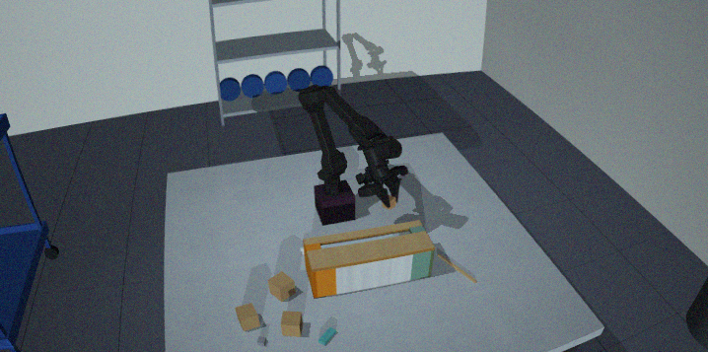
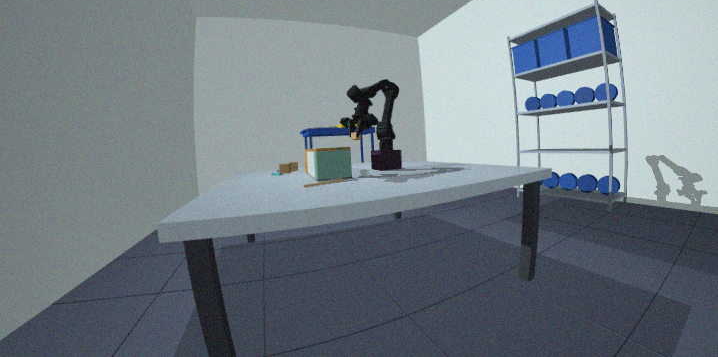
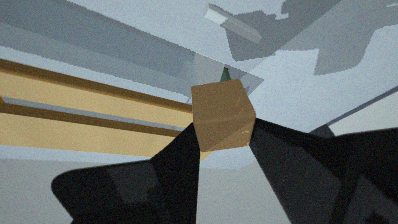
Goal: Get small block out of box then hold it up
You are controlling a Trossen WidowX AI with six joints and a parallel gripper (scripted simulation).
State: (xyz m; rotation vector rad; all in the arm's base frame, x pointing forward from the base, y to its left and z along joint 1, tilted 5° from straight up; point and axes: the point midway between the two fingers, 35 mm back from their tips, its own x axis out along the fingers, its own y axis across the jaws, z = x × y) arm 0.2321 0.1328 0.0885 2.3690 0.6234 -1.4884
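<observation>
My gripper [image 1: 391,201] [image 2: 354,134] [image 3: 219,124] is shut on a small tan block [image 1: 392,203] [image 2: 355,136] [image 3: 220,112]. The block sits between the fingertips, in the air above the table. The clear-fronted box [image 1: 371,250] [image 2: 332,164] [image 3: 75,135] stands upright on the table, with an orange end and a green end. The gripper and block are on the arm-base side of the box, higher than its top in the exterior view, and a gap shows between block and box in the top view. The box's shelf is hidden.
A thin wooden stick [image 1: 458,269] [image 2: 321,184] lies by the green end. Three tan blocks, one here [image 1: 282,286], a teal piece [image 1: 326,335] and a small grey piece [image 1: 261,340] lie beyond the orange end. A pale bar [image 3: 237,26] lies on the table in the wrist view.
</observation>
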